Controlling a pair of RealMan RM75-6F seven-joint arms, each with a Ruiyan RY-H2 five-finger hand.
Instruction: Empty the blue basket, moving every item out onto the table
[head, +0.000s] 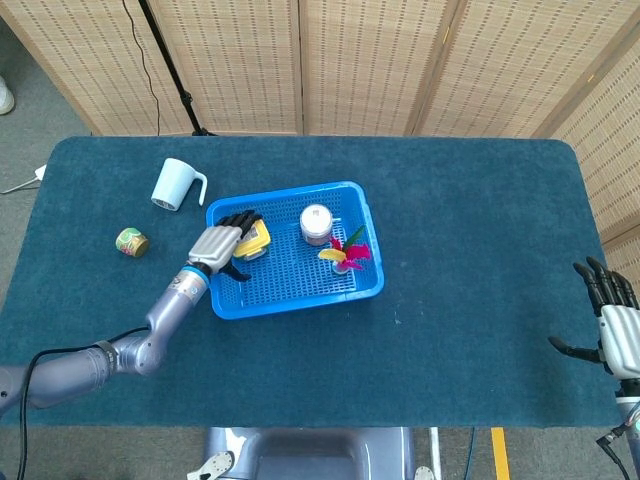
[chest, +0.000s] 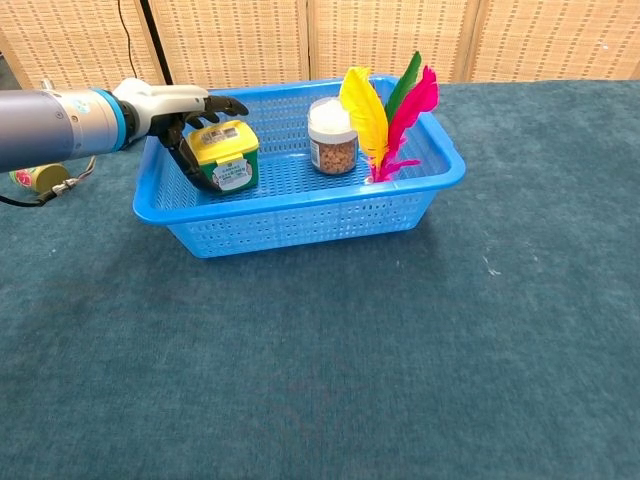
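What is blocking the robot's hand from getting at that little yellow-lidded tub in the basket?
Nothing visible. The left hand has already cleared the blue basket's rim, and its open fingers are at the yellow-lidded tub.
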